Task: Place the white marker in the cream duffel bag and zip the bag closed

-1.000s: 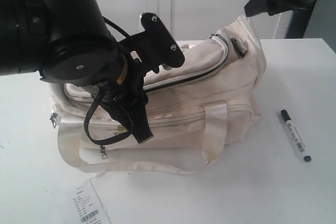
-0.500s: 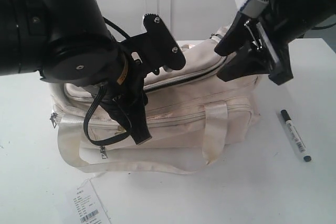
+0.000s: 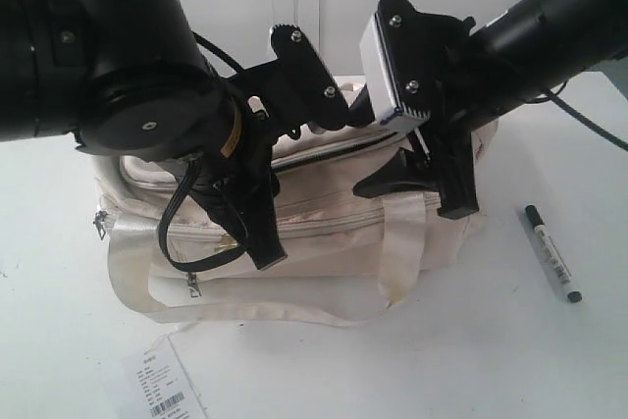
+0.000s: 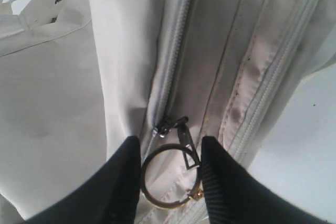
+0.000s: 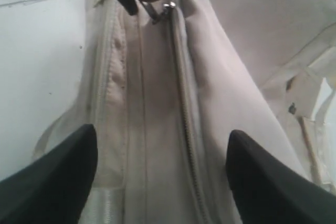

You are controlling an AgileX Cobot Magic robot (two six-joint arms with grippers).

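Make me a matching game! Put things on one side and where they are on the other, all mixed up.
Things:
1. marker
2. paper tag
3. gold ring
4. right hand

Places:
A. wide open, over the bag
B. flat on the table, nearer the camera than the bag
C. between the left hand's fingers
D. on the table, off the bag's right end in the outside view

Pairs: 1-D, 2-B, 3-C, 4-A

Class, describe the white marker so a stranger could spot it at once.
Find the cream duffel bag on the white table. Right of it in the exterior view lies the white marker: slim, black-capped, unlike the flat paper tag at lower left.
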